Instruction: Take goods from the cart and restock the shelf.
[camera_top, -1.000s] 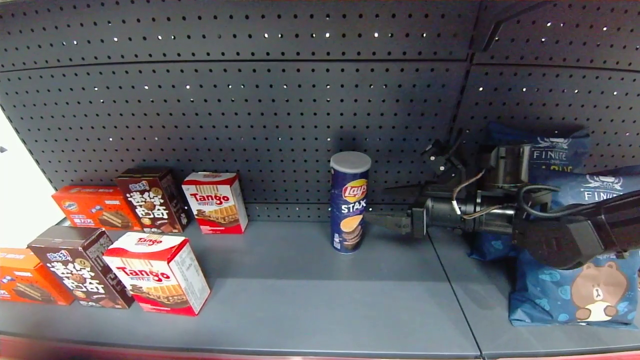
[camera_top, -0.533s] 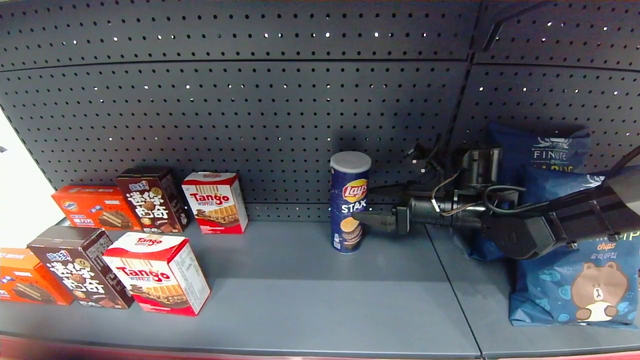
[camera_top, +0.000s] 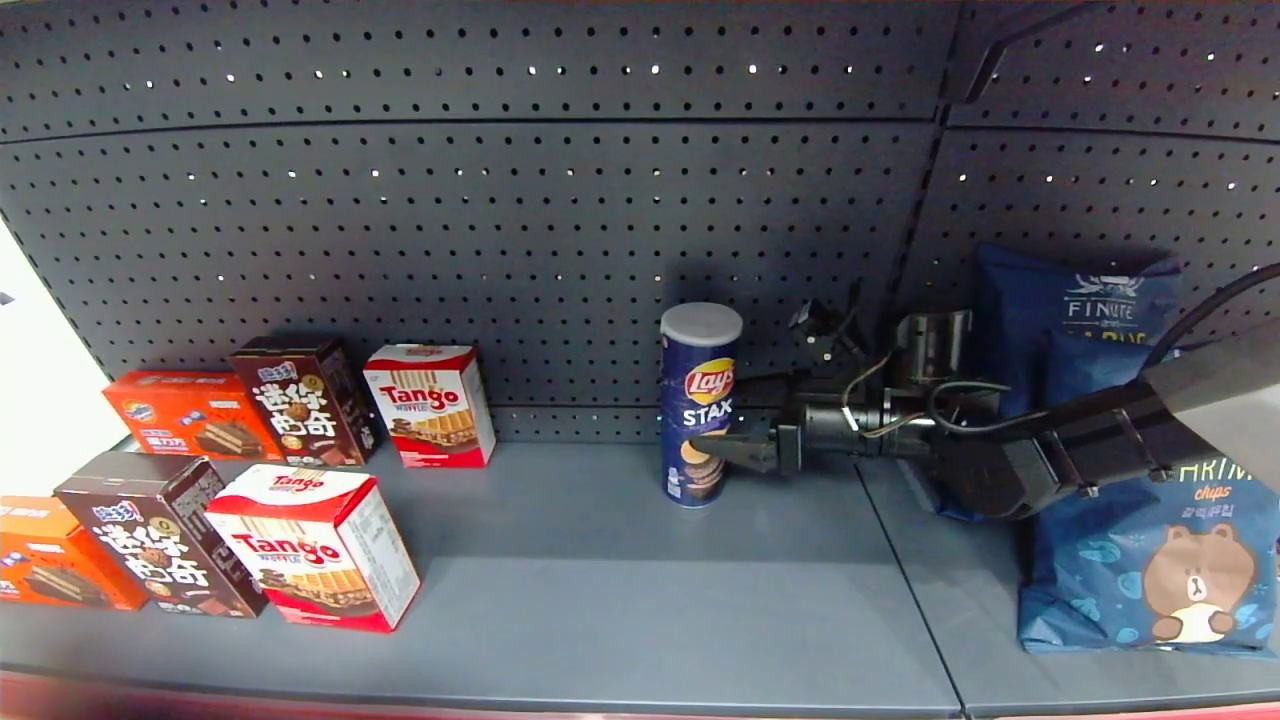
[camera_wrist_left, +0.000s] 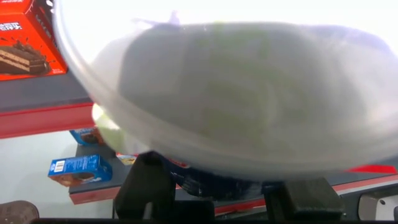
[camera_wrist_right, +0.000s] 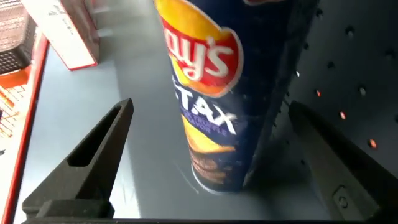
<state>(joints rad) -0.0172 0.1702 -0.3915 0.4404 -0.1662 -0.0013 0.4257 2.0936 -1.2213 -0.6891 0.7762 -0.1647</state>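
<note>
While the chips can (camera_top: 700, 400) stands upright far back on the shelf (camera_top: 600, 600), just before the pegboard (camera_top: 500, 230), my right fingers (camera_top: 738, 452) sit at its right side, spread, one nearer than the can and one behind it. Snack boxes (camera_top: 310, 545) stand well to the left and blue bags (camera_top: 1150, 560) to the right.

From my right wrist, the fingers (camera_wrist_right: 93, 155) are spread wide with the can (camera_wrist_right: 217, 93) between them, a gap showing at the near finger.

From my left wrist, a pale blur hangs close, with an orange box (camera_wrist_left: 25, 37) on a red-edged shelf (camera_wrist_left: 37, 115) behind it.
</note>
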